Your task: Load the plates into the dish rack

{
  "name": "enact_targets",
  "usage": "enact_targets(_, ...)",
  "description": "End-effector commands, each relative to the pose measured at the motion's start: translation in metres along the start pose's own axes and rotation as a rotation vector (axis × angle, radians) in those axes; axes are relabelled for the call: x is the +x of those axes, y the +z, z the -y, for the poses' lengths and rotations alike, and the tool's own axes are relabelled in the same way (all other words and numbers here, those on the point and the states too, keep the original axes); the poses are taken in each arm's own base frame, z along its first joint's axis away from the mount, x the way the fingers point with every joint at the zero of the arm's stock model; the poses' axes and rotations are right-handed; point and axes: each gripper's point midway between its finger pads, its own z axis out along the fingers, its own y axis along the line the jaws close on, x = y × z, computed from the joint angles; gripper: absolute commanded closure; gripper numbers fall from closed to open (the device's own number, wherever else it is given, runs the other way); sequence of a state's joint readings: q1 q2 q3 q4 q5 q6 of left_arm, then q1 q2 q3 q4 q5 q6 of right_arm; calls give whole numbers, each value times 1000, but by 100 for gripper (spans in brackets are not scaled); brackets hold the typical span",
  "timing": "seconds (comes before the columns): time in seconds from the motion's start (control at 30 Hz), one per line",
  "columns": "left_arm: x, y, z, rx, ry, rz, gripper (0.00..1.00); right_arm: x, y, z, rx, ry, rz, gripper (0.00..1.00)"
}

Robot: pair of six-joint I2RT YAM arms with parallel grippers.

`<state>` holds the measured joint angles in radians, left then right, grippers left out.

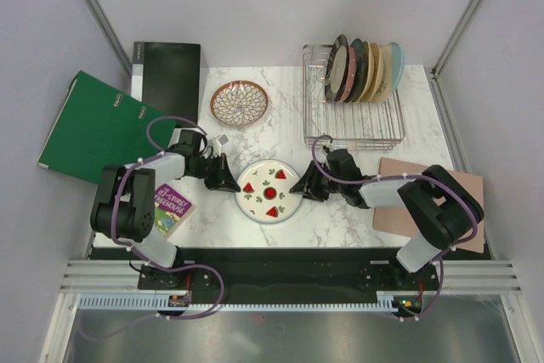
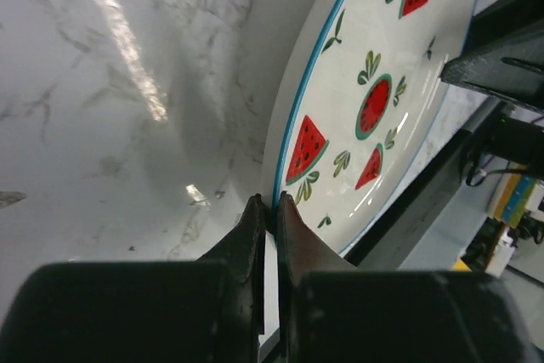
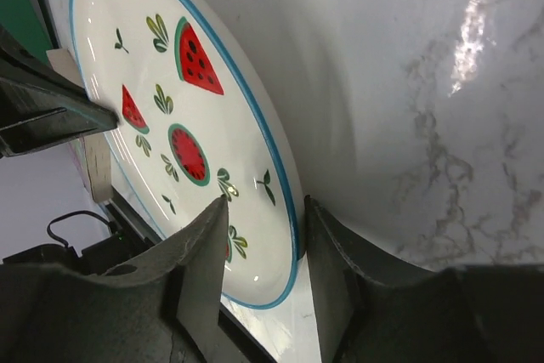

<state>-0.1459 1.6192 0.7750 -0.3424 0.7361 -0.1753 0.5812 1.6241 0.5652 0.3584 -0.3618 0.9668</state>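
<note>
The white plate with red fruit motifs [image 1: 270, 191] lies on the marble table between both grippers. My left gripper [image 1: 230, 183] is shut on its left rim; the left wrist view shows the gripper [image 2: 269, 201] pinching the blue edge of the plate [image 2: 374, 65]. My right gripper [image 1: 303, 186] is open at the right rim, and in the right wrist view the gripper [image 3: 265, 201] has one finger over the plate [image 3: 229, 125] and one outside the edge. The brown petal-lattice plate [image 1: 240, 102] lies flat at the back. The silver wire dish rack [image 1: 353, 121] holds several upright plates [image 1: 365, 70].
A green binder [image 1: 98, 125] and a black folder [image 1: 166, 78] lie at the back left. A small book [image 1: 170, 206] lies beside the left arm. A pinkish-tan board [image 1: 433, 197] lies under the right arm, front right of the rack.
</note>
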Motion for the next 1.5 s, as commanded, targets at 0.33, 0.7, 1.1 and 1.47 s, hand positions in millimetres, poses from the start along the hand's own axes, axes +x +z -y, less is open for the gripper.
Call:
enact_targets(0.33,29,1,60,452,-60,-182,98,34,-29,84,181,103,-33,37)
enact_targets(0.7,23,16,40,378,-51,-199,98,53,-32,88,144,21,-142,44)
enact_targets(1.1,-6,19,46,394,-4,-113,98,59,-14,66,52,-44,-212,57)
enact_targets(1.47,-18,23,45,351,-12,-95,90,55,-12,45,21,-144,-224,90)
